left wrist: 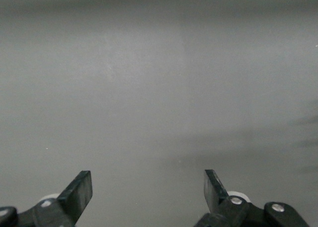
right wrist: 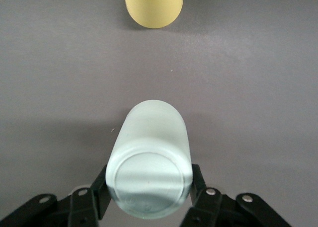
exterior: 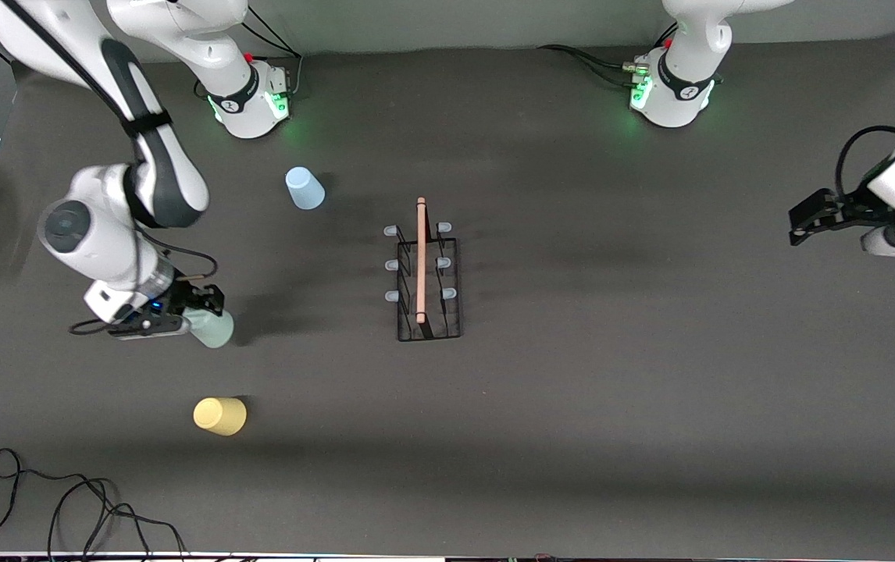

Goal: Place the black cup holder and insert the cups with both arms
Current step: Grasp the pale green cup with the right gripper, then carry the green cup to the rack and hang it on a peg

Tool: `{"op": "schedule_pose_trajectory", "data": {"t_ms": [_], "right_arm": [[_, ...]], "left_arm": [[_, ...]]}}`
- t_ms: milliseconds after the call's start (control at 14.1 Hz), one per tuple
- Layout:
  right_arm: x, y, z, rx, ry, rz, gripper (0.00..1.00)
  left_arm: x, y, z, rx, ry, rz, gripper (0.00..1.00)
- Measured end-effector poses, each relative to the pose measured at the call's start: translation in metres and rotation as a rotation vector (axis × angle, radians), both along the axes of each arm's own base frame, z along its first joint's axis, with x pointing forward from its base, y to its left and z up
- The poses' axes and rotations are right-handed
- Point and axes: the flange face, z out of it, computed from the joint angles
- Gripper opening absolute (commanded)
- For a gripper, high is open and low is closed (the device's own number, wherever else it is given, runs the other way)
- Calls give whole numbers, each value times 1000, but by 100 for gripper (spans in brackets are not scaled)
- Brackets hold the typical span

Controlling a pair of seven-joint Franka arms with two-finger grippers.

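The black cup holder [exterior: 428, 285] stands mid-table, its wooden rod handle along the top and clear-tipped pegs on both sides, no cup on them. My right gripper [exterior: 201, 308] [right wrist: 149, 180] is shut on the pale green cup [exterior: 212, 328] [right wrist: 151, 157] toward the right arm's end of the table, one finger on each side of it. The yellow cup [exterior: 220, 415] [right wrist: 153, 6] lies nearer the front camera than the green one. Close to the right arm's base lies the light blue cup [exterior: 304, 188]. At its own end of the table, my left gripper [exterior: 807, 220] [left wrist: 148, 192] waits open and holds nothing.
A black cable [exterior: 65, 499] loops over the table's front edge at the right arm's end. Both arm bases [exterior: 252, 97] [exterior: 670, 90] glow green along the edge farthest from the front camera. The table [exterior: 650, 390] is dark grey.
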Motion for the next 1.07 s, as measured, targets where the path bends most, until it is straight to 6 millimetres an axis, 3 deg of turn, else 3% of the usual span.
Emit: {"op": "schedule_pose_trajectory", "data": {"t_ms": [213, 356, 427, 569, 854, 996, 1067], "right_arm": [[-18, 34, 113, 3, 69, -106, 0], [-43, 65, 164, -3, 90, -202, 0], [-56, 86, 180, -7, 96, -263, 0], [-85, 147, 197, -17, 90, -393, 0], [-141, 285, 200, 2, 107, -664, 0], [-145, 327, 194, 23, 153, -782, 0], [-141, 338, 188, 33, 164, -815, 0]], "left_arm": [[15, 2, 0, -6, 47, 0, 100], [18, 0, -8, 9, 71, -9, 100], [19, -2, -9, 15, 74, -14, 100], [19, -5, -6, 18, 69, -20, 100], [19, -7, -3, 17, 63, -24, 100], [19, -7, -3, 17, 63, -25, 100], [19, -8, -3, 15, 62, -25, 100]]}}
